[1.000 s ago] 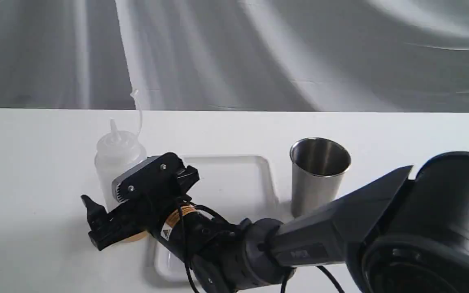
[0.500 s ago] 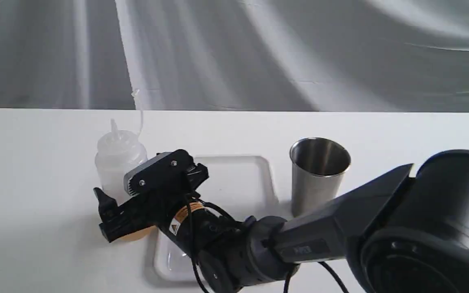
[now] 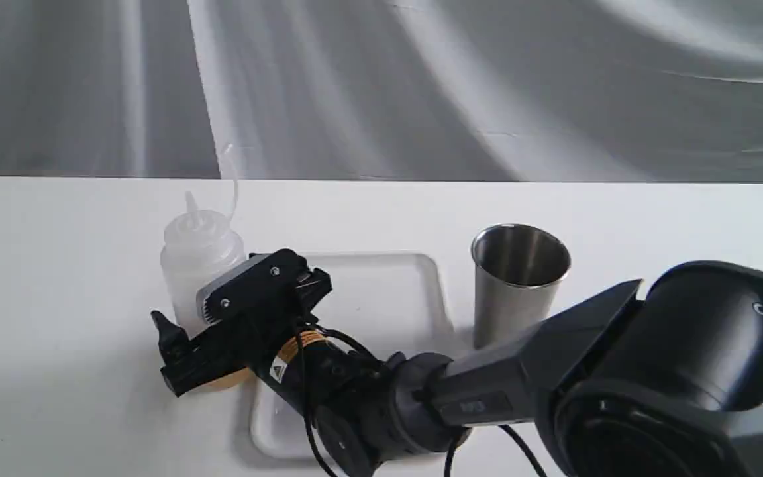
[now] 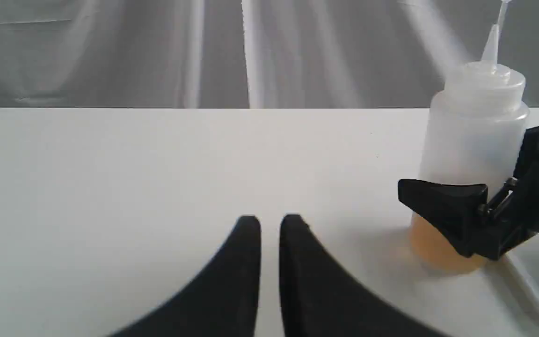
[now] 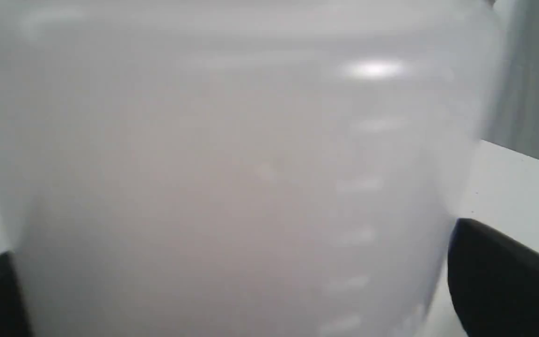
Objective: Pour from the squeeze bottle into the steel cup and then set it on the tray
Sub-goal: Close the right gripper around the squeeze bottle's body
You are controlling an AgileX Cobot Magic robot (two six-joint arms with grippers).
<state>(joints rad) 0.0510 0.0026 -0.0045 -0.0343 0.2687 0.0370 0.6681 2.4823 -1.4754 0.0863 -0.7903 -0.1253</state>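
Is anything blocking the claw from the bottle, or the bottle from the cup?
Nothing visible: the open right claw flanks the squeeze bottle, and only the low tray lies between it and the steel cup.

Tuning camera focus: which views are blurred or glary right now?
Right wrist view: squeeze bottle fills the frame, fully out of focus, with one glare spot on it. Left wrist view: left hand soft in the foreground, bottle fairly sharp. Exterior view: steel cup sharp, lighting even, no harsh glare.

Exterior frontal, elevated; wrists low (all share squeeze bottle (image 3: 199,255)).
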